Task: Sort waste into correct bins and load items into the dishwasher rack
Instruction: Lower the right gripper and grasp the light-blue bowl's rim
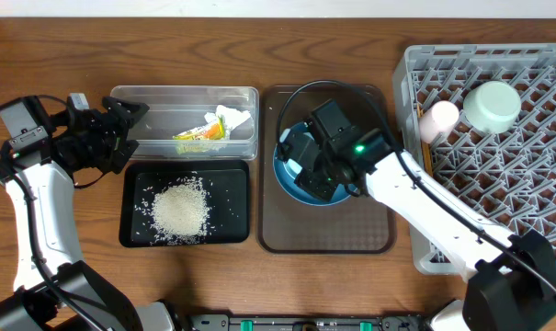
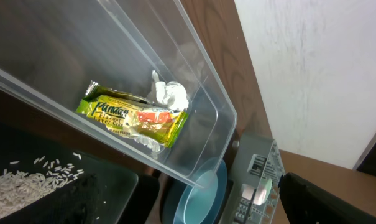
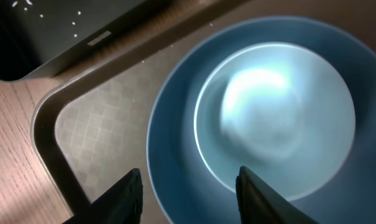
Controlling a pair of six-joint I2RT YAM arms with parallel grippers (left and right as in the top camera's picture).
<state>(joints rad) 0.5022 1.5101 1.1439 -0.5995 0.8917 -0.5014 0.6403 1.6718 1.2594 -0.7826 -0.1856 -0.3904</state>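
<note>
Waste looks sorted: wrapper [image 1: 199, 134] and napkin [image 1: 232, 118] lie in the tub [image 1: 167, 91], rice [image 1: 179, 210] in the black tray [image 1: 135, 234]. Cup [image 1: 439, 115] and bowl [image 1: 492, 104] sit far right in the rack [image 1: 535, 184]. Left to load: the saucer [image 3: 275, 118] on the plate [image 3: 175, 124], both on the brown tray [image 1: 328, 230]; I cannot find the chopsticks. The right gripper [image 3: 191, 196] hovers over the plate's rim, fingers apart, empty. The left gripper [image 1: 121, 124] hangs by the tub's left end, and I cannot tell its state.
</note>
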